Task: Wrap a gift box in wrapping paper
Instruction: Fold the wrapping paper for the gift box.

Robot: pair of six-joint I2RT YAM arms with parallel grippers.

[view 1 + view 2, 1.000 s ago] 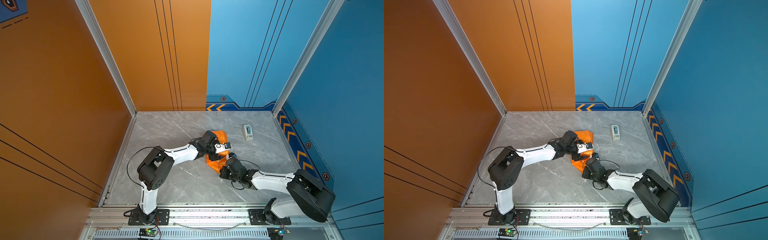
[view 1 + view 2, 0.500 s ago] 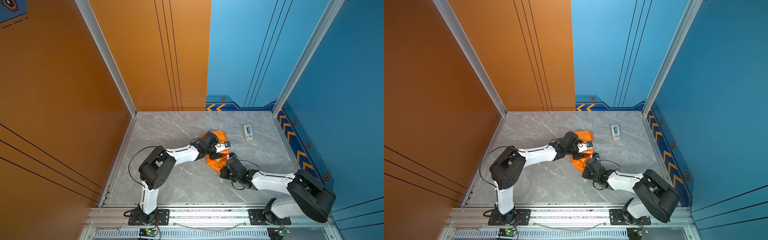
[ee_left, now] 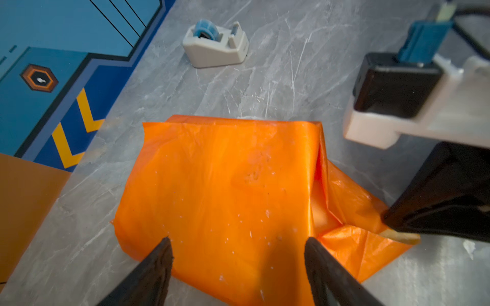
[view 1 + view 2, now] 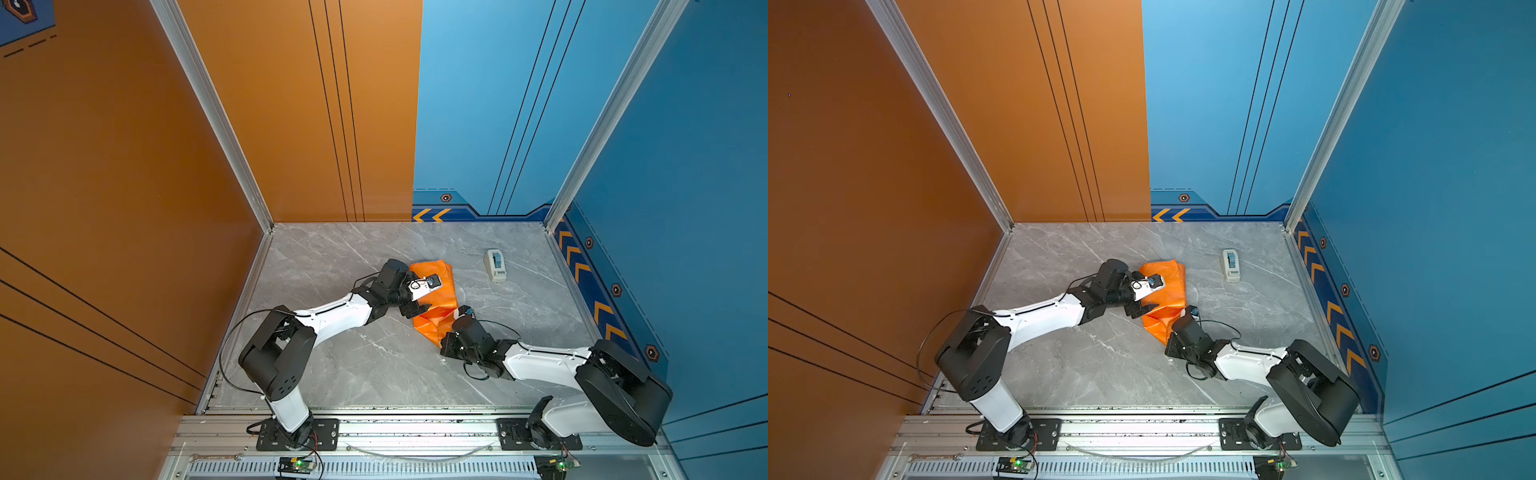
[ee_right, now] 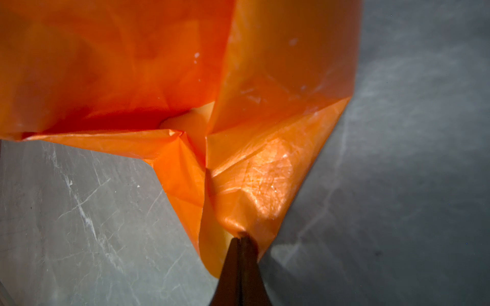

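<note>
Presently: wrapping paper (image 3: 225, 185), orange face out, bundled on the surface (image 3: 265, 79); gift box unseen, presumably inside. Right end effector (image 5: 240, 241) clenched on a loose corner; left end effector (image 3: 237, 239), jaws newly widened, released above the fold, so the paper's open front end likely next.

Up close the paper (image 3: 225, 185) is thin, glossy orange stuff, all crinkled, with pale scuffs on it. The surface (image 4: 374, 365) looks like polished grey marble, smooth with a soft sheen and white veins. The dispenser (image 3: 216, 47) is matt off-white plastic. The arm shells (image 4: 332, 316) are smooth white plastic, the joints (image 4: 282, 361) matt black, and the rail (image 4: 415, 428) is bare brushed metal.
</note>
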